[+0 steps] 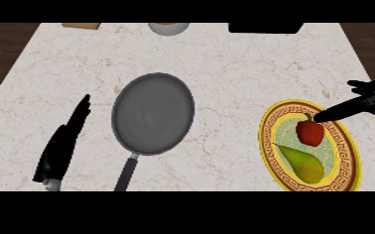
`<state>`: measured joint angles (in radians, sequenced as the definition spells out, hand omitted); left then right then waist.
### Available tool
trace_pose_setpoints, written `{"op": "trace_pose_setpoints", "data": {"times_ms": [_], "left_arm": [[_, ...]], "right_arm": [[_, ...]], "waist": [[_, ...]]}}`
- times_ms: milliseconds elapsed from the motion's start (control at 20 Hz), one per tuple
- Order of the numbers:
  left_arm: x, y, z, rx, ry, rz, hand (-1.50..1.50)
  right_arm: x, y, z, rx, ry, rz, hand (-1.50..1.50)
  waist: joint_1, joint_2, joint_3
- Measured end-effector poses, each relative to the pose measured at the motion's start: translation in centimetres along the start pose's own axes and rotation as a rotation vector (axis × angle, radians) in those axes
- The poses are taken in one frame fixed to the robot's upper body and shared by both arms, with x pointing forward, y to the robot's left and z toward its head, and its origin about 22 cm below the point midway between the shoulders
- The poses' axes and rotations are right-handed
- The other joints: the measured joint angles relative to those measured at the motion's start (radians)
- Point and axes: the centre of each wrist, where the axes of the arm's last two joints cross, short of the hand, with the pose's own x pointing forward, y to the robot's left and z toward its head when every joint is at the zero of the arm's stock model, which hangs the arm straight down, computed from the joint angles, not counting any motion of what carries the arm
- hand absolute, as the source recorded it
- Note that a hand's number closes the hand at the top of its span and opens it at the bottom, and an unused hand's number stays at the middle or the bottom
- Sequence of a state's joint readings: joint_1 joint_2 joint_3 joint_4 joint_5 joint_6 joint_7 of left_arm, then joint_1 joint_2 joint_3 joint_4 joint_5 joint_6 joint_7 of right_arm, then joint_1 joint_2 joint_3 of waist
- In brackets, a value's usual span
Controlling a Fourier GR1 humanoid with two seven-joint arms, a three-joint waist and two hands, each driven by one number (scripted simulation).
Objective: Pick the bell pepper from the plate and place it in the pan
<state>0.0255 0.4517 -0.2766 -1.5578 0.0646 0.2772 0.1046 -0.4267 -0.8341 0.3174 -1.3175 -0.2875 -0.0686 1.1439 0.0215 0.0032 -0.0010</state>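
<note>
Head view: right hand fingertip touches bell pepper near plate rim.

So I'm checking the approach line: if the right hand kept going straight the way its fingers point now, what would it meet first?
The right hand points down-left at the red bell pepper on the plate. Its fingers already reach the pepper's top, so the pepper comes first, though height above it is unclear.
</note>
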Motion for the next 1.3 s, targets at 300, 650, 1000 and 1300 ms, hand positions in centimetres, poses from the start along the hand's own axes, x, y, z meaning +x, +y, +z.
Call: {"op": "trace_pose_setpoints", "data": {"times_ms": [300, 650, 1000, 1300], "left_arm": [[0.1, 0.8, 0.2, -0.002, 0.006, 0.000, 0.00], [0.2, 0.6, -0.1, 0.001, 0.010, 0.006, 0.00], [0.1, 1.0, 0.1, 0.008, 0.010, -0.001, 0.00], [-0.1, 0.6, 0.3, 0.008, 0.011, 0.007, 0.00]], "right_arm": [[1.3, 1.1, -1.3, 0.041, 0.026, 0.031, -1.50], [1.2, 3.1, -2.8, 0.073, 0.085, 0.086, -1.50], [0.9, 4.2, -3.8, 0.096, 0.116, 0.111, -1.50], [0.1, 5.1, -4.7, 0.115, 0.145, 0.123, -1.50]], "waist": [[-0.002, -0.001, 0.000], [-0.009, -0.002, 0.000], [-0.013, -0.003, 0.001], [-0.016, -0.004, 0.001]]}}
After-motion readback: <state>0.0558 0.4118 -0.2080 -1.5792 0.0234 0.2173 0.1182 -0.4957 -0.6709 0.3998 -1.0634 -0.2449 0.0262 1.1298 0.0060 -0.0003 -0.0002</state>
